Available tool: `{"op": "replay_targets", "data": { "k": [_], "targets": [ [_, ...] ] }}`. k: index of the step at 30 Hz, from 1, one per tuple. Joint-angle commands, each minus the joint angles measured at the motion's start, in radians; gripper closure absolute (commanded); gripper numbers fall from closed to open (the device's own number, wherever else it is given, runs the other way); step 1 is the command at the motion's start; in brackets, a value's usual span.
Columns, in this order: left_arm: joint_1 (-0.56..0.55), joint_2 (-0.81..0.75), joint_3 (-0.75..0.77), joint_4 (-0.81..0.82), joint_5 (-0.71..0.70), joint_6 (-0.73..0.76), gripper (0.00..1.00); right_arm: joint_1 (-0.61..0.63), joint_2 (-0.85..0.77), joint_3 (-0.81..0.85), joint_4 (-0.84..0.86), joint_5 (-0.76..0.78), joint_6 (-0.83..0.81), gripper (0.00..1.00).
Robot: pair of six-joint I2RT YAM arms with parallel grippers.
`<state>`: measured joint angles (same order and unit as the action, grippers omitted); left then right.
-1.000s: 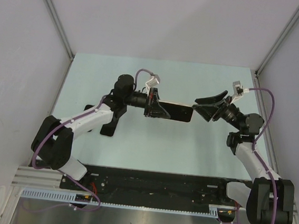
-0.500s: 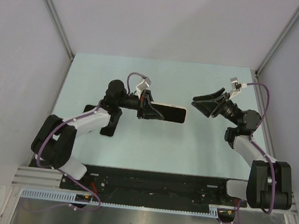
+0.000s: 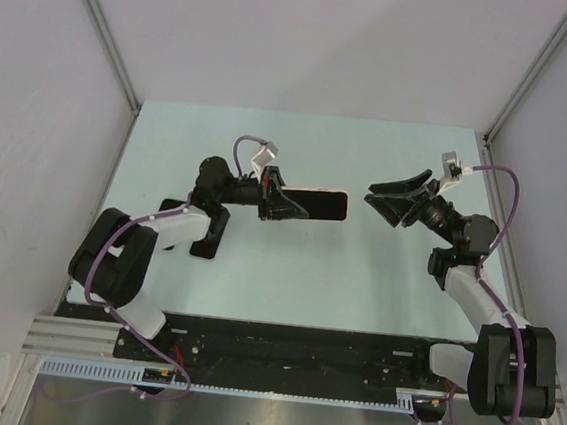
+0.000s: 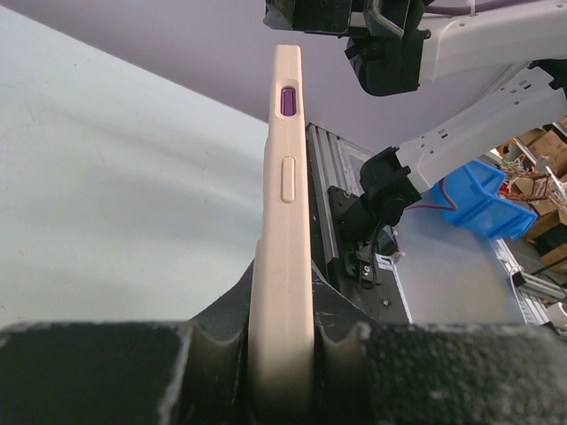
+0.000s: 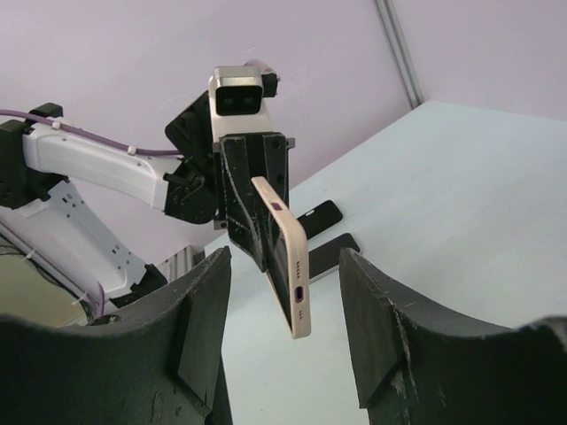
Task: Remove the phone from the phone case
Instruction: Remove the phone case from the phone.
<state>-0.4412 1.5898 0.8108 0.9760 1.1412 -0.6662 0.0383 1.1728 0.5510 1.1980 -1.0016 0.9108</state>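
The right gripper [image 3: 376, 205] is open wide and holds nothing. Just past its fingers [image 5: 416, 354], with a gap between, is the free end of the phone [image 3: 322, 204]. The phone is up in the air above the table [image 3: 258, 270], in its cream case [image 4: 288, 177]. Its long side points right at the right gripper. At the far end the left gripper [image 3: 288, 205] pinches the case tight. I think the right gripper should reach in.

The phone case [image 4: 282, 266] is cream with a purple side button [image 4: 287, 100]; the table [image 3: 289, 263] is pale green, the bin [image 4: 483, 199] bright blue
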Motion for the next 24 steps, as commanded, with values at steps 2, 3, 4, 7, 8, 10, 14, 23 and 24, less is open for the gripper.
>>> {"op": "replay_targets", "data": {
  "k": [2, 3, 4, 7, 8, 10, 14, 23, 24],
  "targets": [
    [-0.037, -0.007, -0.004, 0.092, -0.021, -0.004, 1.0, 0.008, -0.021, -0.011, -0.032, 0.049, -0.066, 0.44],
    [-0.05, -0.008, -0.005, 0.092, -0.02, -0.001, 1.0, 0.012, -0.021, -0.014, -0.034, 0.05, -0.064, 0.44],
    [-0.056, -0.016, -0.007, 0.095, -0.02, 0.002, 1.0, 0.014, -0.022, -0.014, -0.034, 0.05, -0.062, 0.44],
    [-0.071, -0.042, -0.015, 0.101, -0.024, 0.014, 1.0, 0.031, -0.021, -0.017, -0.034, 0.035, -0.069, 0.47],
    [-0.071, -0.045, -0.019, 0.102, -0.034, 0.013, 1.0, 0.037, -0.019, -0.022, -0.034, 0.032, -0.073, 0.48],
    [-0.071, -0.051, -0.022, 0.107, -0.044, 0.013, 1.0, 0.049, -0.018, -0.025, -0.034, 0.028, -0.073, 0.52],
    [-0.071, -0.037, -0.027, 0.113, -0.047, 0.002, 0.99, 0.061, -0.022, -0.025, -0.031, 0.026, -0.07, 0.55],
    [-0.074, -0.022, -0.032, 0.153, -0.043, -0.03, 1.0, 0.074, -0.012, -0.025, -0.035, 0.014, -0.07, 0.6],
    [-0.074, -0.022, -0.033, 0.156, -0.041, -0.03, 0.99, 0.075, -0.01, -0.025, -0.035, 0.014, -0.072, 0.6]
  ]
}}
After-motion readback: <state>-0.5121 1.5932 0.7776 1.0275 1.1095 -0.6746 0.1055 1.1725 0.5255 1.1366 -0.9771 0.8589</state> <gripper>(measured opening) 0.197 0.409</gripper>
